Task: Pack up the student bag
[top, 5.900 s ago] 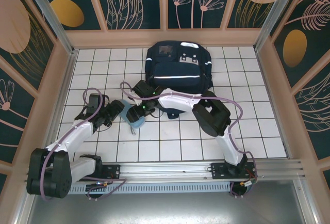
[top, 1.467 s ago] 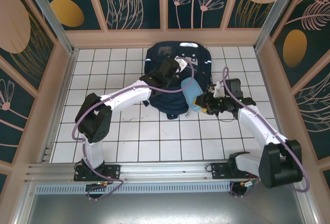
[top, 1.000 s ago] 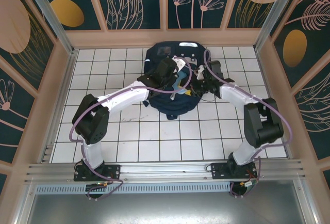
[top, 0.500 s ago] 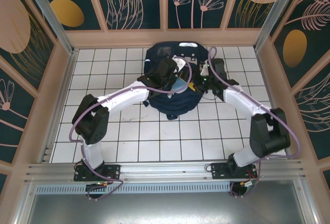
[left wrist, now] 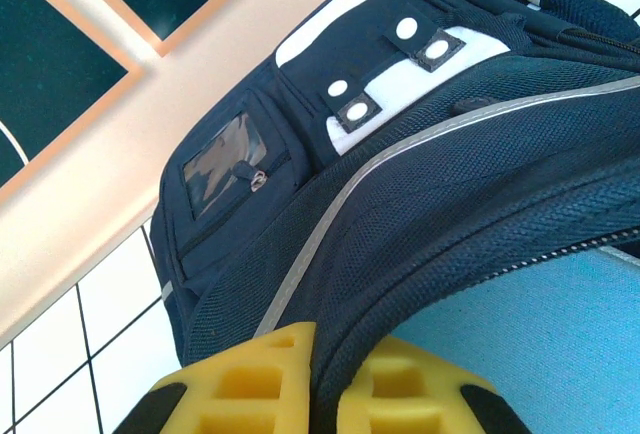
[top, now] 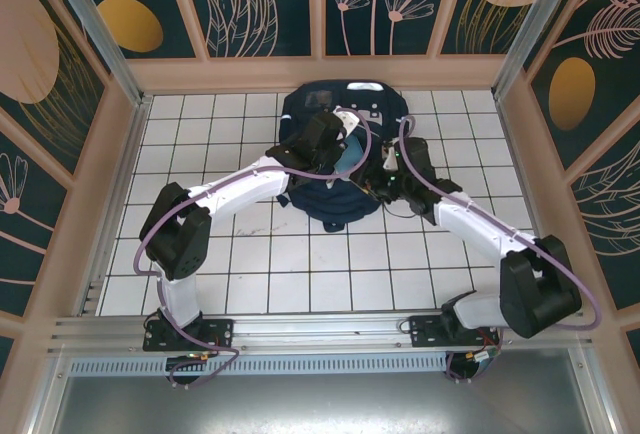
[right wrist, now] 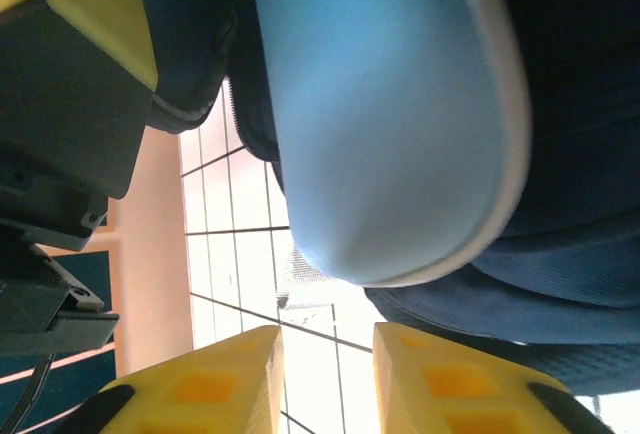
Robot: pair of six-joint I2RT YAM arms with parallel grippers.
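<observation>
Left gripper [left wrist: 325, 389]: bottom centre of the left wrist view, its yellow fingers [left wrist: 250, 379] pressed together on a fold of navy fabric.
Pinched fold: the zipper edge of the student bag [left wrist: 420, 184], at its mouth.
Right gripper [right wrist: 325, 354]: bottom of the right wrist view, yellow fingers a narrow gap apart, with bare white tile seen through the gap and nothing between them.
Light-blue item [right wrist: 390, 124]: smooth, with a white rim, lying in the bag's open mouth; upper centre of the right wrist view, just above the right fingers; whether it touches them cannot be told. In the left wrist view it sits lower right, under the pinched edge.
Student bag, place: upper centre of the top view, on the tiled table [top: 250, 264], close to the back wall. The left gripper is over its middle, the right gripper at its right side.
Bag face: clear-window pocket, grey patches with round studs, thin pale stripe.
</observation>
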